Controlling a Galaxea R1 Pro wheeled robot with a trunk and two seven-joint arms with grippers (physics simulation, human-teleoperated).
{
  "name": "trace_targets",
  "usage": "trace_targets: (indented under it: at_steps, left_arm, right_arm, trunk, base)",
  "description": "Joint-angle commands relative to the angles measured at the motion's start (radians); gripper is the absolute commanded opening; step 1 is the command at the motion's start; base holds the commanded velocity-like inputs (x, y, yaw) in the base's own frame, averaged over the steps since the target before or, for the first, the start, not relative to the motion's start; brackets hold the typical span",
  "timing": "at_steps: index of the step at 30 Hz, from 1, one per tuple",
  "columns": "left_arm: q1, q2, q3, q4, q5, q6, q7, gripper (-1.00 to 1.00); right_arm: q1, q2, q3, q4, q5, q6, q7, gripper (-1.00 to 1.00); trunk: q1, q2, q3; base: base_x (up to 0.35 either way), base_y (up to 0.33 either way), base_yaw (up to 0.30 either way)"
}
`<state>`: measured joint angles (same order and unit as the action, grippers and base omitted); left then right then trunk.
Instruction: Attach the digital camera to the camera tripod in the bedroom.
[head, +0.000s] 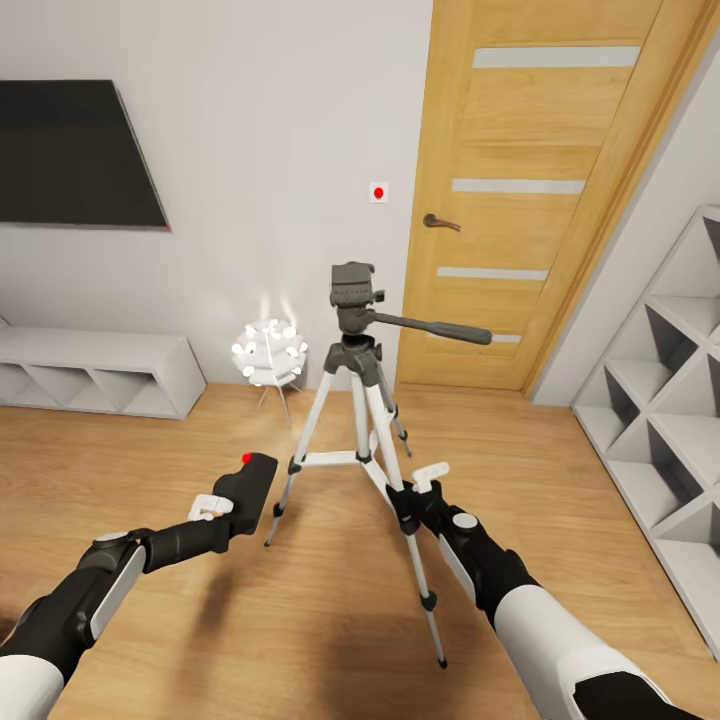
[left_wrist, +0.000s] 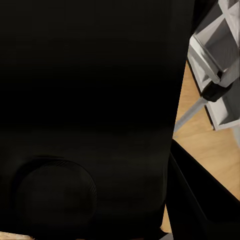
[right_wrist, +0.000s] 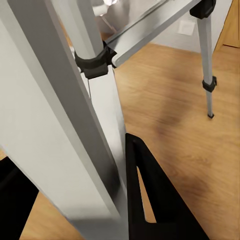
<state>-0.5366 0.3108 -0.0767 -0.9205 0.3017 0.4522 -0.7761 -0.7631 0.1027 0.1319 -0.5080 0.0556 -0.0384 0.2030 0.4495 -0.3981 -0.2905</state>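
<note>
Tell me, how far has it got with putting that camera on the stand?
Partway. Done: the small matte-black camera with the red dot is held in the left end effector. In hand: the right end effector is at a leg of the tall silver-legged tripod, seemingly steadying it. Left: the dark grey tripod head is bare, so the camera needs lifting and mounting.

The camera tripod (head: 361, 400) stands on the floor (head: 560, 480) before the door (head: 520, 200), a lamp (head: 269, 352) to its left. Cube shelves (head: 660, 400) line the right wall; the TV (head: 70, 155) hangs left.
</note>
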Motion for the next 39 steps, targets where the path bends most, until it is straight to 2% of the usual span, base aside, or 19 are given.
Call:
trace_targets:
  at_steps: [1,5,8,10,11,13,14,15,16,17,18,21,26,30,31,33,35,36,39]
  left_arm:
    - [-0.001,0.001,0.0,-0.009,0.008,0.007,0.0,-1.0]
    - [-0.001,0.003,0.004,-0.053,0.009,0.015,0.0,-1.0]
    - [-0.001,0.004,0.005,-0.145,0.009,0.037,0.002,-1.0]
    - [-0.001,0.005,0.006,-0.236,0.008,0.089,0.005,-1.0]
    - [-0.001,0.005,0.005,-0.298,0.008,0.142,0.007,-1.0]
    - [-0.001,0.005,0.01,-0.358,0.008,0.204,0.011,-1.0]
    - [-0.002,0.005,0.027,-0.417,0.007,0.264,0.017,-1.0]
    - [-0.002,0.004,0.04,-0.445,0.007,0.291,0.022,-1.0]
    - [-0.005,0.001,0.072,-0.495,0.007,0.337,0.032,-1.0]
    - [-0.007,0.0,0.09,-0.515,0.007,0.354,0.037,-1.0]
    - [-0.02,-0.002,0.127,-0.546,0.008,0.38,0.044,-1.0]
    - [-0.064,-0.008,0.186,-0.579,0.011,0.411,0.052,-1.0]
    - [-0.13,-0.011,0.222,-0.595,0.019,0.451,0.055,-1.0]
    - [-0.216,-0.02,0.233,-0.599,0.057,0.477,0.058,-1.0]
    - [-0.251,-0.028,0.234,-0.598,0.079,0.481,0.06,-1.0]
    - [-0.289,-0.043,0.235,-0.597,0.102,0.484,0.065,-1.0]
    - [-0.346,-0.079,0.235,-0.596,0.125,0.489,0.088,-1.0]
    - [-0.38,-0.109,0.234,-0.596,0.132,0.497,0.119,-1.0]
    - [-0.428,-0.16,0.232,-0.595,0.139,0.518,0.189,-1.0]
  right_arm:
    - [-0.001,0.0,0.0,-0.001,0.004,-0.003,0.002,-1.0]
    - [-0.001,0.001,0.0,-0.003,0.004,-0.003,0.003,-1.0]
    - [-0.001,0.001,0.0,-0.004,0.004,-0.003,0.003,-1.0]
    - [-0.001,0.001,0.0,-0.004,0.004,-0.003,0.003,-1.0]
    - [-0.001,0.0,-0.001,-0.004,0.004,-0.003,0.003,-1.0]
    - [-0.001,0.0,-0.001,-0.004,0.002,-0.003,0.003,-1.0]
    - [-0.001,0.0,-0.001,-0.004,0.001,-0.003,0.003,-1.0]
    - [-0.001,0.0,-0.001,-0.004,0.0,-0.003,0.003,-1.0]
    - [-0.001,0.0,-0.001,-0.004,-0.002,-0.002,0.003,-1.0]
    - [-0.001,0.0,-0.001,-0.003,-0.003,-0.002,0.003,-1.0]
    - [-0.001,0.0,-0.001,-0.001,-0.003,-0.001,0.003,-1.0]
    - [-0.001,0.0,-0.001,0.004,-0.004,0.0,0.003,-1.0]
    - [-0.001,0.0,-0.002,0.008,-0.006,0.001,0.003,-1.0]
    - [-0.001,0.0,-0.002,0.016,-0.006,0.001,0.002,-1.0]
    - [-0.001,0.001,-0.002,0.021,-0.006,0.002,0.002,-1.0]
    - [-0.001,0.001,-0.002,0.026,-0.006,0.002,0.001,-1.0]
    - [-0.001,0.001,-0.002,0.033,-0.007,0.002,0.001,-1.0]
    - [-0.001,0.001,-0.002,0.036,-0.007,0.002,0.001,-1.0]
    - [-0.001,0.002,-0.002,0.041,-0.008,0.002,0.001,-1.0]
  trunk:
    - [0.001,-0.002,-0.002]
    - [0.001,-0.002,-0.002]
    - [0.001,-0.002,-0.002]
    - [0.001,-0.002,-0.002]
    - [0.001,-0.002,-0.002]
    - [0.001,-0.002,-0.002]
    - [0.001,-0.002,-0.002]
    - [0.001,-0.002,-0.002]
    - [0.001,-0.002,-0.002]
    - [0.001,-0.002,-0.002]
    - [0.001,-0.002,-0.002]
    - [0.001,-0.002,-0.002]
    - [0.001,-0.002,-0.002]
    - [0.001,-0.002,-0.002]
    - [0.001,-0.002,-0.002]
    - [0.001,-0.002,-0.002]
    - [0.001,-0.002,-0.002]
    - [0.001,-0.002,-0.002]
    - [0.001,-0.002,-0.002]
  base:
    - [0.0,0.0,0.0]
    - [0.0,0.0,0.0]
    - [0.0,0.0,0.0]
    - [0.0,0.0,0.0]
    - [0.0,0.0,0.0]
    - [0.0,0.0,0.0]
    - [0.0,0.0,0.0]
    - [0.0,0.0,0.0]
    - [0.0,0.0,0.0]
    - [0.0,0.0,0.0]
    - [0.0,0.0,0.0]
    - [0.0,0.0,0.0]
    - [0.0,0.0,0.0]
    - [0.0,0.0,0.0]
    - [0.0,0.0,0.0]
    - [0.0,0.0,0.0]
    - [0.0,0.0,0.0]
    - [0.0,0.0,0.0]
    - [0.0,0.0,0.0]
